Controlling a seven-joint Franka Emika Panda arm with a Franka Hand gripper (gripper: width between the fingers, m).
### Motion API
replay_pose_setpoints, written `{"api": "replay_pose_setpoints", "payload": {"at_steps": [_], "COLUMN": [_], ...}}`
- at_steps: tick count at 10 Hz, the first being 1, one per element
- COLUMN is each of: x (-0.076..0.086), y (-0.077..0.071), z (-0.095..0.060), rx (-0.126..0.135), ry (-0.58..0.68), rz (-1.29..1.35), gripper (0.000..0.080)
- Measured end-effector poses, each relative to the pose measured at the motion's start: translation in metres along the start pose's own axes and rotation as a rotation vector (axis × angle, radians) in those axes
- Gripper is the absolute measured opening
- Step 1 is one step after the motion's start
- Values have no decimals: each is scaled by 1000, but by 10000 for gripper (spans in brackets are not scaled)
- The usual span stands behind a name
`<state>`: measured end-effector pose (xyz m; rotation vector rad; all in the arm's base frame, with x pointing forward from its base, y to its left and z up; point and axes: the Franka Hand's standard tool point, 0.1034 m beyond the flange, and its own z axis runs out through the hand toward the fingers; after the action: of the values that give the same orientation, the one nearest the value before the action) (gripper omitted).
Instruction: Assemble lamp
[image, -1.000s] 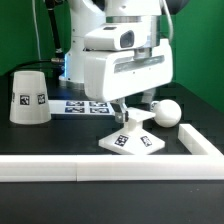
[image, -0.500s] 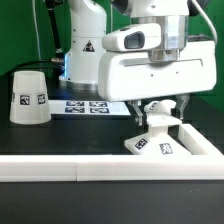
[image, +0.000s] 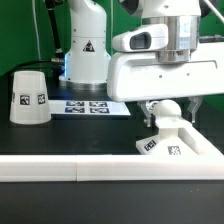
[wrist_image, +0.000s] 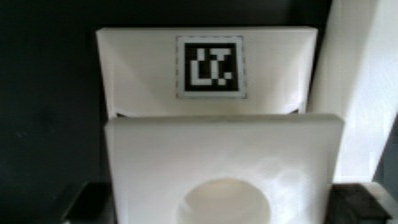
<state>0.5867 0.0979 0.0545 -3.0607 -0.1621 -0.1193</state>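
The white lamp base (image: 168, 148) lies flat at the exterior view's right, up against the white rail. In the wrist view the base (wrist_image: 143, 95) shows its tag and a raised block with a round socket (wrist_image: 222, 200). My gripper (image: 166, 122) stands straight above it and is shut on the raised block, with a dark finger on each side in the wrist view (wrist_image: 222, 204). A round white form behind the fingers looks like the bulb (image: 166, 107), partly hidden. The tapered shade (image: 28, 97) stands at the exterior view's left.
The long white rail (image: 70, 168) runs along the front and turns back at the right (image: 206, 142), boxing in the base. The marker board (image: 88, 105) lies behind the middle. The arm's white body fills the upper right.
My gripper has moved to the exterior view's right with the base in it, from the middle of the table into the rail's right corner.
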Motion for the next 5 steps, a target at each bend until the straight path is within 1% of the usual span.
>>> {"api": "replay_pose_setpoints", "payload": {"at_steps": [1, 3, 5], "x": [2, 6, 6], "y": [1, 0, 0], "z": [0, 0, 0], "rx": [4, 5, 5], "ry": [3, -2, 1], "rz": [9, 37, 31], "gripper": [537, 537, 537]}}
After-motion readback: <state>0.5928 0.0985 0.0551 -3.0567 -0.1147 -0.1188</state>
